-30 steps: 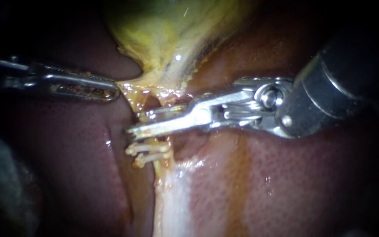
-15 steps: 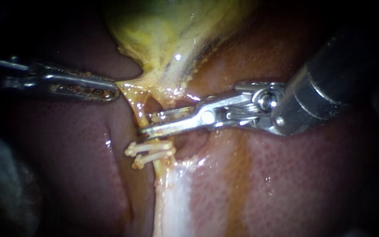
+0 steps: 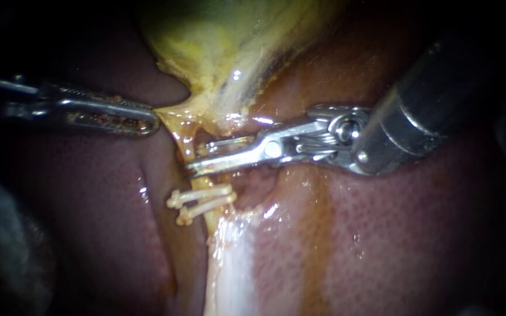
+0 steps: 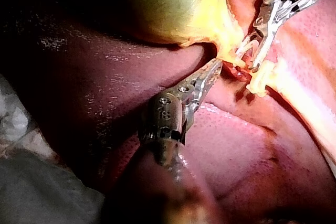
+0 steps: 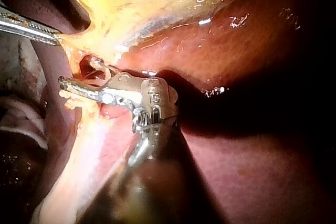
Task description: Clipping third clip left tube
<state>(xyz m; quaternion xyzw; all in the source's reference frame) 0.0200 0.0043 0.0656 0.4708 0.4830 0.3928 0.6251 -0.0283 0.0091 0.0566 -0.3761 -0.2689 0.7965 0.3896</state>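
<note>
**Right instrument at tube, just above two clips**

Endoscope view: the left instrument (image 3: 147, 123) is clenched on yellow tissue (image 3: 170, 114) at the lower edge of the gallbladder (image 3: 218, 47). The right instrument (image 3: 197, 157) has its jaws parted, the lower one over the tube (image 3: 184, 139) and the upper one still short of it, just above two clips (image 3: 200, 199) on that tube. The liver (image 3: 382, 234) lies beneath.

Left wrist view: the left jaws lie together on the yellow tissue, with the right instrument's tip just ahead.

Right wrist view: a gap shows between the right jaws, and the tube lies at their tips.
</note>
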